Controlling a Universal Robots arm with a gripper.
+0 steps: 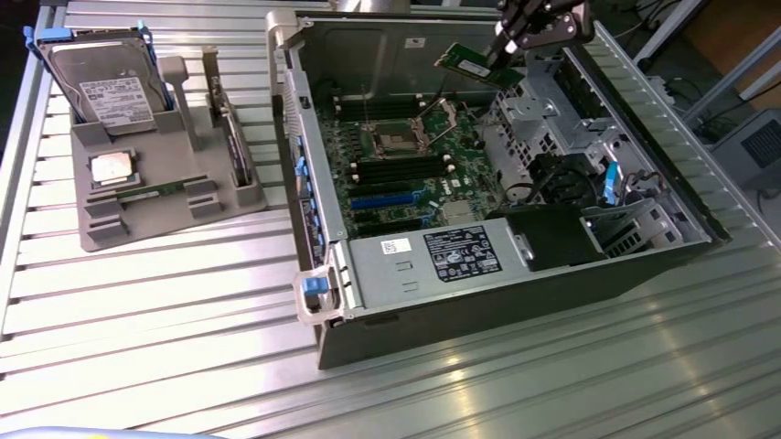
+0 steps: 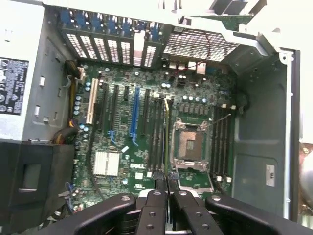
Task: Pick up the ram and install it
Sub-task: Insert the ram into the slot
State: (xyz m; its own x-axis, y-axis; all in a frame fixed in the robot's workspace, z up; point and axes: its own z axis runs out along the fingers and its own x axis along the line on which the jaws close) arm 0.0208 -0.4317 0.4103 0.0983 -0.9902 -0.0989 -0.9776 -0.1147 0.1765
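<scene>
Aluminium slats form the tabletop (image 1: 146,320), with an open computer case (image 1: 488,315) by its far edge; above it the gripper (image 1: 502,53) pinches the ram (image 1: 470,64), seemingly tilted.

Green ram (image 1: 476,64) — black pincer (image 1: 503,55), grey case (image 1: 366,46).

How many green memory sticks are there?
2: one ram in the gripper above the open computer; another stick on the grey tray by the silver chip. More may be hidden.
</scene>
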